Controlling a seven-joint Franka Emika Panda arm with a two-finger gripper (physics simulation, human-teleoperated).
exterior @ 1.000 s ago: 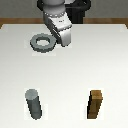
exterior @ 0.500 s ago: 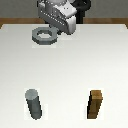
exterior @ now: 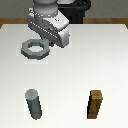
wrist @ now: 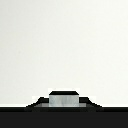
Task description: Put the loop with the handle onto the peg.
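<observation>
The loop with the handle (exterior: 34, 48) hangs tilted above the white table (exterior: 70, 80) toward the far side, on the exterior view's left, its handle end tucked under the gripper (exterior: 54, 41). The gripper appears clamped on that handle, though the fingers are too blurred to make out. The arm leans down from the rear, wrist canted toward the exterior view's right. The wrist view shows only a small grey block (wrist: 63, 100) at the dark lower edge against blank white; neither ring hole nor peg appears there. The peg (exterior: 33, 103) stands upright near the front, well apart from the loop. A brown wooden block (exterior: 96, 104) stands at the exterior view's right, level with the peg.
</observation>
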